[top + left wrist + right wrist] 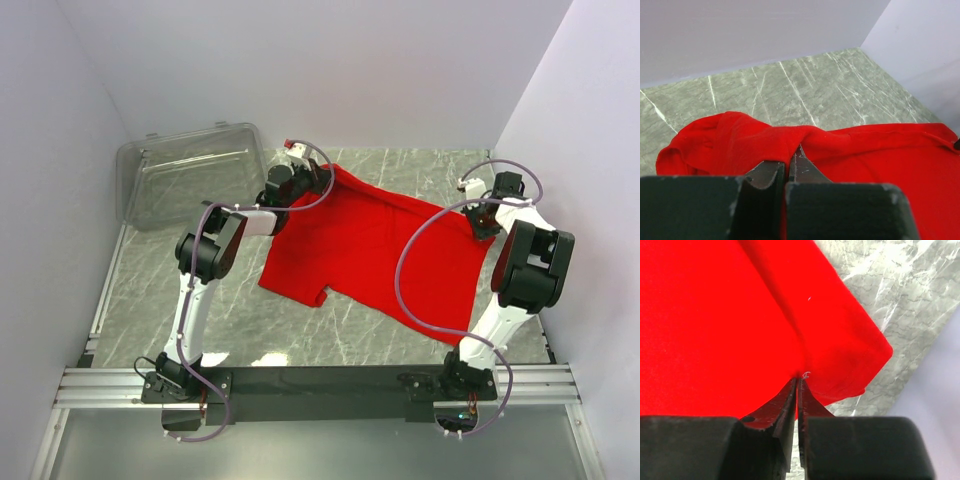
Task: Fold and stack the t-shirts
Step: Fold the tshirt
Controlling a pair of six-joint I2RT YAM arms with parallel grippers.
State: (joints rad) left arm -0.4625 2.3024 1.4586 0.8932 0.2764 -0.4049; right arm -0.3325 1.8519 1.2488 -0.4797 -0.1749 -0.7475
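Now, your red t-shirt (pixel 375 250) lies spread mostly flat on the marble table (pixel 160 300), near the clear plastic bin (pixel 190 175). Your left gripper (pixel 791 161) is clamped on its bunched far-left edge. Your right gripper (pixel 799 382) pinches a fold at its right edge.

White arms (pixel 188 318) with black joints (pixel 210 250) trail purple cables (pixel 404 272); tools (pixel 791 161) dark, scuffed.
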